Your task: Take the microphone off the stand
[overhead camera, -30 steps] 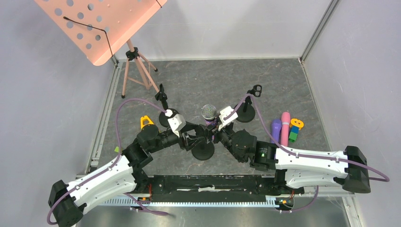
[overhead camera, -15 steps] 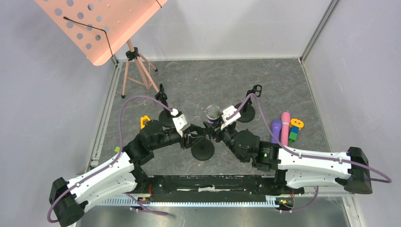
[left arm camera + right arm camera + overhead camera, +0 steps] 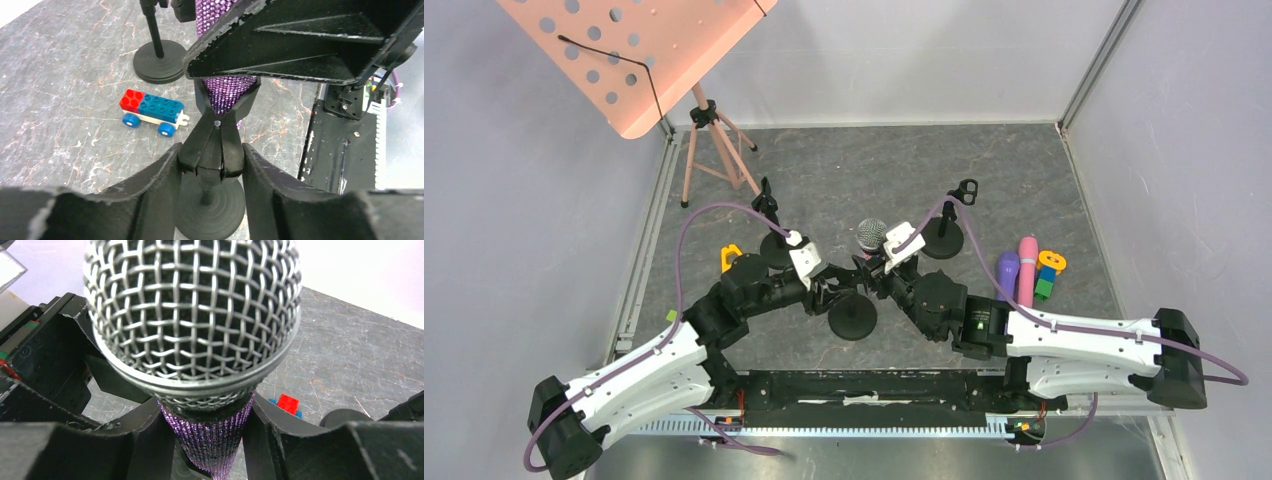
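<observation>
One microphone, a silver mesh ball over a glittery purple handle, sits upright in the clip of its black, round-based stand on the grey marbled table. The right end effector is clamped on the handle and the left end effector is part open around the stand's clip. Two bare stands sit behind.

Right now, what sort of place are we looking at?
Probably a walled robot test cell dressed as a small music set: plain grey wall panels around a dark marbled tabletop, a pink perforated sheet-music stand, and a glittery purple microphone on a black round-base stand.
</observation>
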You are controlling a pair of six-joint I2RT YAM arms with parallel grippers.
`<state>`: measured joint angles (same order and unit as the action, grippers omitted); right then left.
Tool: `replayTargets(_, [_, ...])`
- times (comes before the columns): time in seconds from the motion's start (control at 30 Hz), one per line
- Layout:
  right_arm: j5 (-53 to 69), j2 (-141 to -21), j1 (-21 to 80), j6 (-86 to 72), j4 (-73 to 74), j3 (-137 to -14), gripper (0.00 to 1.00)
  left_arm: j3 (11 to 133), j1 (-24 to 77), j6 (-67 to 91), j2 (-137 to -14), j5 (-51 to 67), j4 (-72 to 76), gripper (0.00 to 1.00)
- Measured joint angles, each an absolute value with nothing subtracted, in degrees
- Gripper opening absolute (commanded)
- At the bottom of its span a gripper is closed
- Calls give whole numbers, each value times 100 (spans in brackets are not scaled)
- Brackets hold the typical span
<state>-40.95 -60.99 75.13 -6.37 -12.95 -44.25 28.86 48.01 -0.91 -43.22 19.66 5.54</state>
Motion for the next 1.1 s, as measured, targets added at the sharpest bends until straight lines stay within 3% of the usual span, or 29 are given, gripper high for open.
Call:
replayTargets(0.1, [-4040,-6182,7487,-607,-1223,-4523,42,2888,4783,-143,-4276,1859,480,48])
replayTargets(0.17, [-3990,-6289,7483,-580,-1146,-4639,42,2912,4781,-193,-4204,1815,331,64])
replayTargets(0.27, [-3953,-6429,7467,-539,-1111,-4766,42,2943,4781,-268,-4104,1804,174,61])
replayTargets(0.33, [-3931,-6493,7454,-530,-1098,-4829,42,2947,4781,-287,-4034,1774,95,57])
replayTargets(0.5, [-3922,-6532,7439,-521,-1059,-4869,42,3020,4759,-311,-4034,1667,-69,35])
replayTargets(0.7, [-3848,-6534,7402,-526,-1026,-4888,42,3079,4759,-311,-4049,1653,-161,27])
replayTargets(0.73, [-3835,-6539,7397,-526,-1011,-4904,42,3079,4759,-311,-4042,1647,-165,30])
replayTargets(0.8, [-3806,-6547,7391,-526,-980,-4923,42,3079,4759,-309,-4032,1627,-178,52])
replayTargets(1.0, [-3736,-6554,7371,-526,-934,-4952,42,3076,4764,-290,-3920,1656,-204,66])
replayTargets(1.1, [-3706,-6554,7341,-528,-932,-4952,42,3079,4764,-283,-3868,1667,-202,65])
